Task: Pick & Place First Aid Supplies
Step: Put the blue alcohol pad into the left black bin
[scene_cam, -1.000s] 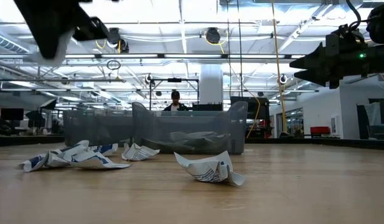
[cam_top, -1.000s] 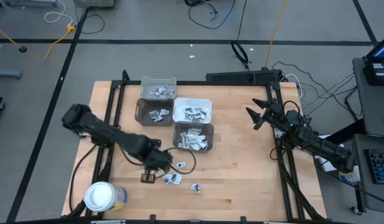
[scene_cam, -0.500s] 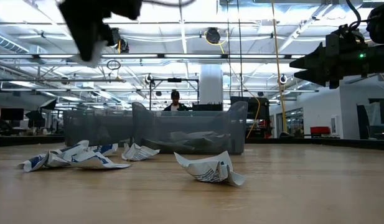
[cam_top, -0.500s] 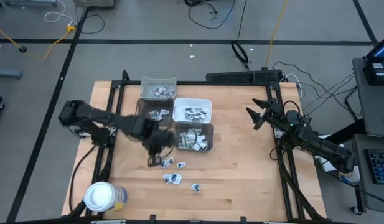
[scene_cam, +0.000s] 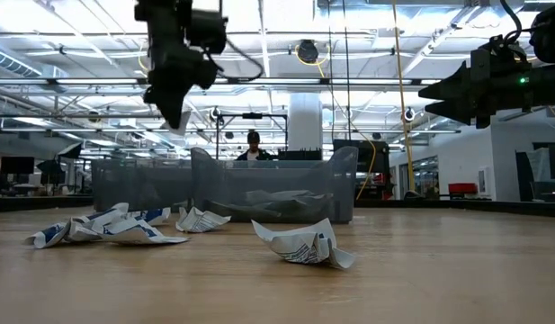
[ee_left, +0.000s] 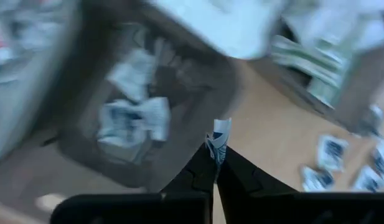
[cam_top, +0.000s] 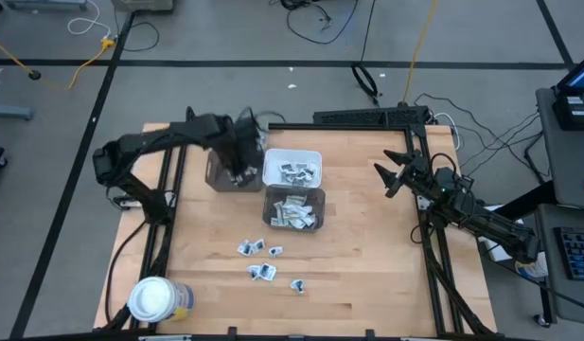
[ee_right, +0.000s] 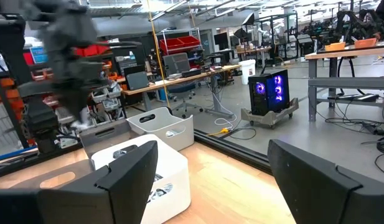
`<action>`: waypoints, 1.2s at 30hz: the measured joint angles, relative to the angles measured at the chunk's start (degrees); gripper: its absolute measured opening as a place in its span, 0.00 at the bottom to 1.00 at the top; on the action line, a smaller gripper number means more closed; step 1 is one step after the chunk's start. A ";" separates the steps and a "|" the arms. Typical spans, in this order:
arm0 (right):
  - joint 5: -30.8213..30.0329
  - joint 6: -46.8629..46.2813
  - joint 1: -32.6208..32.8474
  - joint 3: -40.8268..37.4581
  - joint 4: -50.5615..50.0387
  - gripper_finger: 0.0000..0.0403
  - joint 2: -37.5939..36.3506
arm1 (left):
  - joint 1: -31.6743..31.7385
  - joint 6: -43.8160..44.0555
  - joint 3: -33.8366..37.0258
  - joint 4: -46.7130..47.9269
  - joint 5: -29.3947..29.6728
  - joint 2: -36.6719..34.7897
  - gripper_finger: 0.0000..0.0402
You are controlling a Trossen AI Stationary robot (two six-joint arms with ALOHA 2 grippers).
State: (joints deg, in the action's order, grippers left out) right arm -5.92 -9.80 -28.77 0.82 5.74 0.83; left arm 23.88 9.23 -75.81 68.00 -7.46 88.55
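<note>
My left gripper (cam_top: 239, 161) hangs above the near-left dark grey bin (cam_top: 216, 173), shut on one small white packet with blue print (ee_left: 219, 138). That bin holds a few more packets (ee_left: 134, 116). Several loose packets (cam_top: 263, 272) lie flat on the wooden table nearer the front; in the low view they show crumpled (scene_cam: 304, 245). My right gripper (cam_top: 391, 175) waits open at the table's right side, level, with nothing between its fingers (ee_right: 126, 171). My left gripper pinches the packet's upper edge between its two fingertips, coming from above and pointing down. The packet sticks out past the fingertips, lifted clear above the dark grey bin.
Four bins stand together at the table's middle far side: a light grey one (cam_top: 240, 133), a white one (cam_top: 292, 169) and a second dark grey one (cam_top: 293, 208) beside the first. A white-lidded round jar (cam_top: 154, 301) stands at the near left corner. A person shows far behind the bins (scene_cam: 253, 144).
My left gripper, shut on the packet all along, has swung from above the loose packets near the front toward the table's far edge, rolling about its own axis, and now hangs over the near-left dark grey bin. The packet has travelled with it, clear of the table.
</note>
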 joint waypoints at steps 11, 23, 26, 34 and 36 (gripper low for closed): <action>0.00 0.00 -0.02 0.00 0.00 0.74 0.01 | 12.68 -4.45 0.07 2.12 1.19 0.07 0.01; 0.00 0.00 -0.01 0.00 0.00 0.74 0.01 | 9.29 -2.11 10.07 -10.50 5.93 2.25 0.01; 0.00 0.00 0.00 0.00 -0.01 0.74 0.01 | 8.71 -1.57 12.71 -14.29 6.37 2.25 0.01; 0.00 0.00 -0.01 0.00 -0.02 0.74 -0.01 | 7.84 0.45 17.20 -20.23 6.62 2.25 0.02; 0.01 0.00 0.00 0.00 -0.02 0.74 0.01 | 7.84 1.03 17.22 -20.36 6.76 2.25 0.06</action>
State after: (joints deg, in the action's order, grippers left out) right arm -5.91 -9.80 -28.78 0.82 5.72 0.84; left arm 31.73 10.26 -58.59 47.64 -0.70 90.80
